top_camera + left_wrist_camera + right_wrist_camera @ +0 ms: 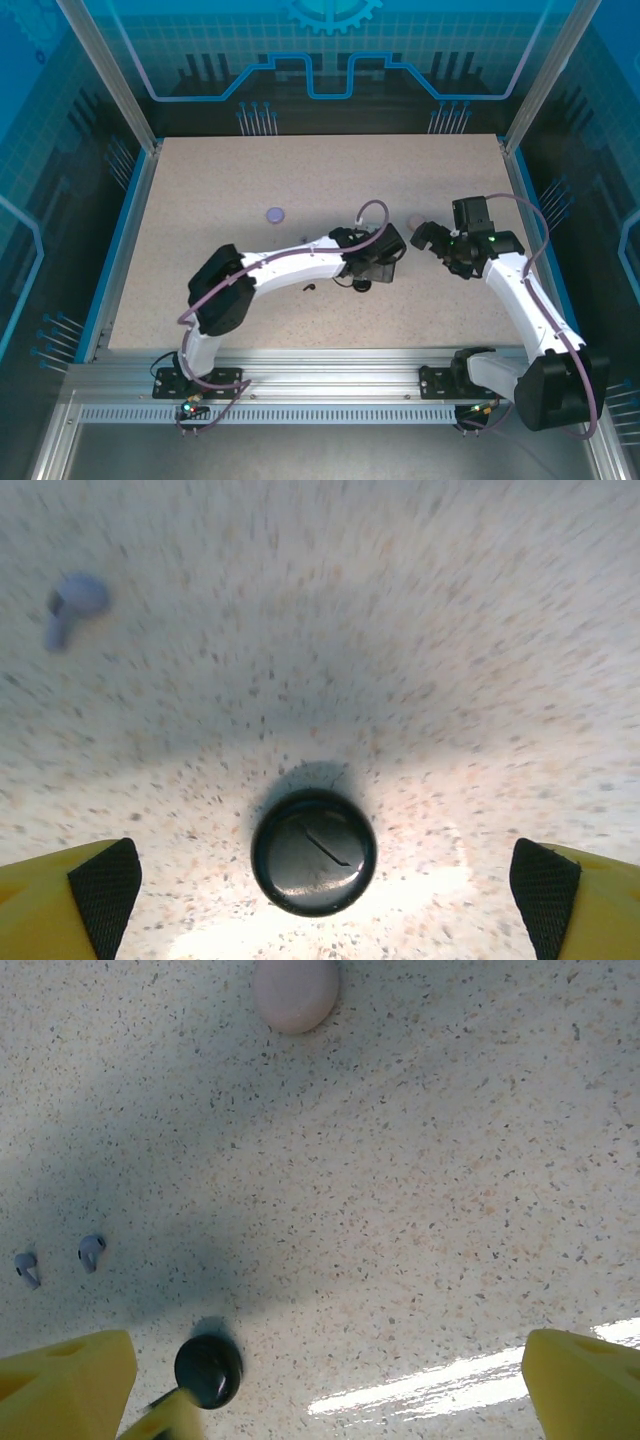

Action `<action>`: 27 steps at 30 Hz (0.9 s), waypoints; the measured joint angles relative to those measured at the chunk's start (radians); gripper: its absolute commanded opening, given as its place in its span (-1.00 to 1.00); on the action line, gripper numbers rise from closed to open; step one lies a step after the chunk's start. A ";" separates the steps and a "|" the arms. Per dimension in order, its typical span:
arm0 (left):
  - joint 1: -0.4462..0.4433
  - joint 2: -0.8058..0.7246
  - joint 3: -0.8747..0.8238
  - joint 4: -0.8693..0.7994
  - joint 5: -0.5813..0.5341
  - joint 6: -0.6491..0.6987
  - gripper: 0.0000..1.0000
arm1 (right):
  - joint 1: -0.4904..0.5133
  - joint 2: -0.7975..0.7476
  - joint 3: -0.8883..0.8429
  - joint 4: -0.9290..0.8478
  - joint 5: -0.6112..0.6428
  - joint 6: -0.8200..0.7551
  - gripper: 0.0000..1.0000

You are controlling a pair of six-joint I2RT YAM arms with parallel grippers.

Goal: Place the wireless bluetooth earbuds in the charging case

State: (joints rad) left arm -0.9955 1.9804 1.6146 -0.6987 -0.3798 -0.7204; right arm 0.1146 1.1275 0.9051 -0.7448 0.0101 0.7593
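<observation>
A round black charging case point(314, 851), lid closed, lies on the speckled table between the wide-apart fingers point(100, 888) of my open left gripper point(325, 905), untouched by them. One lilac earbud point(70, 605) lies beyond it to the left. In the right wrist view the black case point(208, 1370) sits low on the left, with two lilac earbuds point(91, 1251) point(27, 1268) lying loose further left. My right gripper point(320, 1390) is open over bare table. From above, the left gripper point(378, 268) and right gripper point(432, 240) hover close together, right of centre.
A closed pale pink case point(295, 990) lies ahead of the right gripper. A closed lilac case point(275, 213) sits left of centre. A tiny dark piece point(308, 288), perhaps a black earbud, lies by the left forearm. Blue rails edge the table point(200, 180).
</observation>
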 measured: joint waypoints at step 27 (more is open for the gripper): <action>0.461 -0.581 -0.370 0.373 -0.032 0.200 0.97 | 0.567 0.289 -0.022 0.075 0.068 0.563 1.00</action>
State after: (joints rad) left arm -0.5343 1.3998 1.2442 -0.3260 -0.4118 -0.5201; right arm 0.6819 1.4162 0.8829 -0.6701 0.0780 1.3224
